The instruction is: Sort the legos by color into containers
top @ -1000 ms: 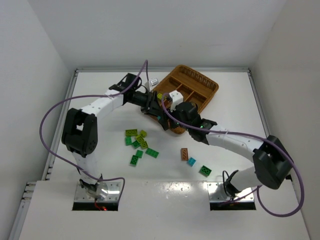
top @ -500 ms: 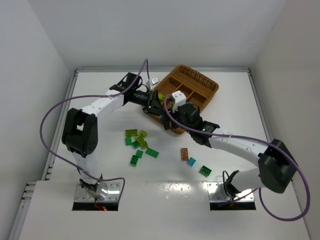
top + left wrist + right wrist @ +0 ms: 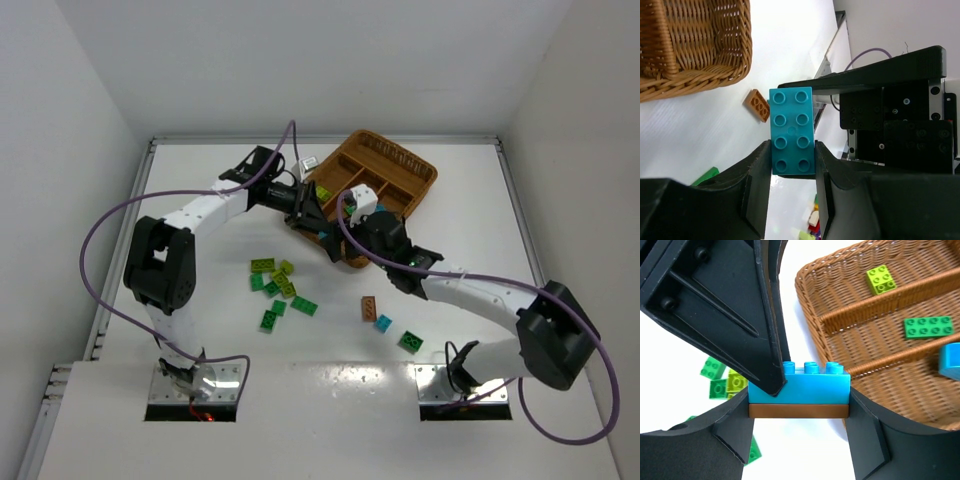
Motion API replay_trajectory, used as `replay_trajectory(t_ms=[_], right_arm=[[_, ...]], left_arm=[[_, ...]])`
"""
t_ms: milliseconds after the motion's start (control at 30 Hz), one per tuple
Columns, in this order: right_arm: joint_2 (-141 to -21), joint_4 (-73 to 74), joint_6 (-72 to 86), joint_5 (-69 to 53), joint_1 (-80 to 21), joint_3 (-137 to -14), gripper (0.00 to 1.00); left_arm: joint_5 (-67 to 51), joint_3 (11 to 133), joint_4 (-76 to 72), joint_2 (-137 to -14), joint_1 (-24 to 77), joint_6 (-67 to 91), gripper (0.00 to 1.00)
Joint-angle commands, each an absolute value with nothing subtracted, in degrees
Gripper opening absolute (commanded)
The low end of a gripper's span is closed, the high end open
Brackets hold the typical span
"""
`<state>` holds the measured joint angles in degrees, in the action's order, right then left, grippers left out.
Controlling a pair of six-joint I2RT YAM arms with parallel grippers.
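Just off a corner of the wicker tray, the left gripper clamps the cyan brick, while the right gripper seemingly clamps the brown brick stuck beneath it. A jerky separation could fling either piece onto the table, outside any compartment.

Wicker tray sits skewed by the far edge, right of centre; three long compartments hold one piece each: lime brick, green plate, cyan piece at frame edge. Cyan brick stacked on a brown plate hangs off the worktop by the tray's near corner, left gripper clamped on its long sides, right gripper on the stack's ends. Loose on the worktop: green-and-lime cluster left of centre; brown brick, small cyan brick, green brick toward the near edge.
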<state>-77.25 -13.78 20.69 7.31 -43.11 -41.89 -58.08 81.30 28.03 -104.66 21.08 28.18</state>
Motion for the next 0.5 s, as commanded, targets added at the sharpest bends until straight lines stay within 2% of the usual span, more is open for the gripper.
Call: replay_trajectory(t_ms=[0, 233, 333, 467], right_arm=[[-77.6, -8.59, 25.83, 0.01, -42.19, -38.24, 0.38], [-80.86, -5.72, 26.1, -3.78, -42.19, -41.57, 0.39], [-79.82, 0.34, 24.52, -0.36, -42.19, -42.63, 0.39], [-76.3, 7.11, 23.39, 10.97, -42.19, -43.15, 0.43]], left_arm=[[-53.61, 84.11, 22.85, -103.54, 17.14, 27.25, 0.0], [-53.09, 84.72, 21.18, -104.06, 17.14, 29.18, 0.0], [-52.56, 84.73, 21.18, -104.59, 17.14, 29.18, 0.0], [-50.89, 84.73, 21.18, -105.82, 16.62, 29.71, 0.0]])
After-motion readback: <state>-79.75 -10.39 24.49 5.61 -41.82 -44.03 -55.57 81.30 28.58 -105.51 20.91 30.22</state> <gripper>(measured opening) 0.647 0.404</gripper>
